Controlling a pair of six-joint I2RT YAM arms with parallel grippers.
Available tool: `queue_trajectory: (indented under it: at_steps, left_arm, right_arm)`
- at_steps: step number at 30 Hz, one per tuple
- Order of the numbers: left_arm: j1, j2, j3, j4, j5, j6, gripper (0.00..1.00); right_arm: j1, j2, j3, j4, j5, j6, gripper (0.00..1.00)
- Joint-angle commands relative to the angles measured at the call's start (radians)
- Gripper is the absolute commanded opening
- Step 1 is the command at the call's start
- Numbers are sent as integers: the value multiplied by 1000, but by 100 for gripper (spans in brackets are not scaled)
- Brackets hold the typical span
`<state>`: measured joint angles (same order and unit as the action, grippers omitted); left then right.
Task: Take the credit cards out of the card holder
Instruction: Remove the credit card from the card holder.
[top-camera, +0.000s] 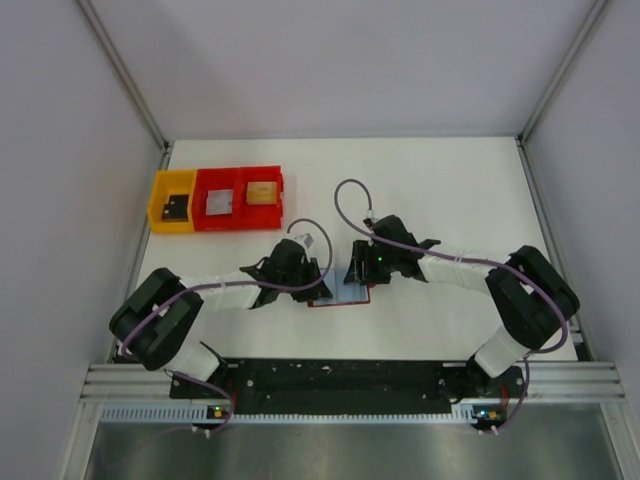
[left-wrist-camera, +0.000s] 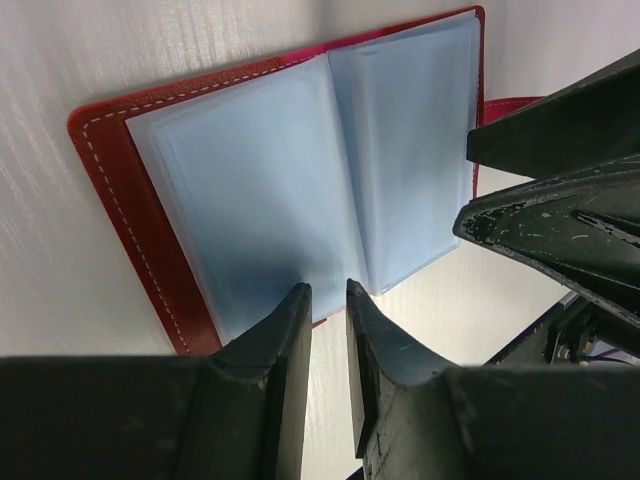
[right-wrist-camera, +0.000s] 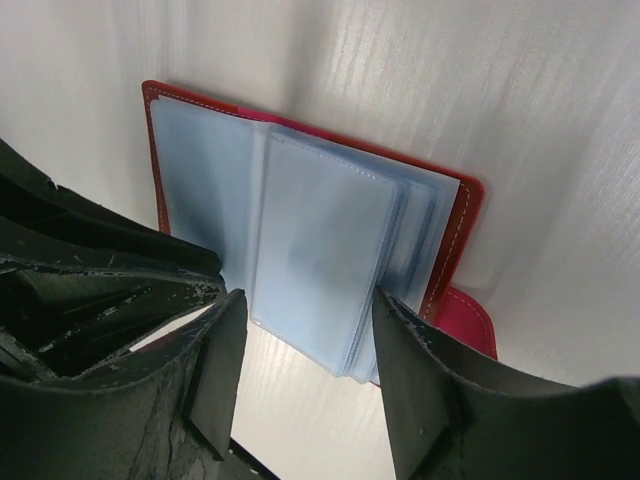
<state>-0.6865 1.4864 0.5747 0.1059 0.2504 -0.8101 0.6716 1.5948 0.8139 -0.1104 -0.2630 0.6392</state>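
Black fingers of the left claw (left-wrist-camera: 326, 292) fill the bottom of its wrist view, standing close together with only a thin slit between them; pale desk (left-wrist-camera: 60, 60) shows through the slit and nothing is clamped there. Their tips sit at the near edge of the card holder (left-wrist-camera: 110, 180), which lies open like a book on the desk, red cover down and stitched border showing. Inside it, pale grey-blue plastic sleeves (left-wrist-camera: 260, 200) fan out to both sides of the spine. Whether any credit cards sit inside those sleeves cannot be told, since the plastic looks uniformly milky.

From the other side, the right claw (right-wrist-camera: 310, 298) has its fingers well apart, one on each side of a loose stack of sleeves, with the stack's lower edge between them. Whether they press on the stack cannot be told.

Seen from above, the card holder lies between the two claws at the middle of the desk. Well apart from it, at the far left, three bins stand in a row, touching. A yellow bin (top-camera: 155, 205) holds a flat dark piece (top-camera: 177, 208). The middle red bin (top-camera: 200, 200) holds a grey square piece (top-camera: 219, 203). An end red bin (top-camera: 278, 185) holds a tan piece (top-camera: 262, 191).
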Motion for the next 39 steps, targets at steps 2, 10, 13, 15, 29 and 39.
queue_trajectory:
  at_steps: [2, 10, 13, 15, 29, 39]
  left_arm:
    - [-13, 29, -6, 44, 16, -15, 25]
    - [-15, 25, -15, 49, 9, -23, 24]
    - [-15, -15, -36, 51, -20, -40, 24]
    - [-15, -75, -67, 63, -63, -52, 24]
    - [-15, -455, -254, 18, -290, -129, 24]
    - [-16, -416, -173, 49, -222, -52, 25]
  right_arm:
    - [17, 11, 31, 51, -51, 13, 51]
    - [32, 28, 57, 97, -123, 30, 48]
    - [45, 34, 88, 103, -156, 36, 48]
    - [55, 37, 114, 130, -165, 42, 48]
    - [120, 142, 248, 114, -190, 25, 49]
    - [68, 76, 197, 11, -101, -45, 49]
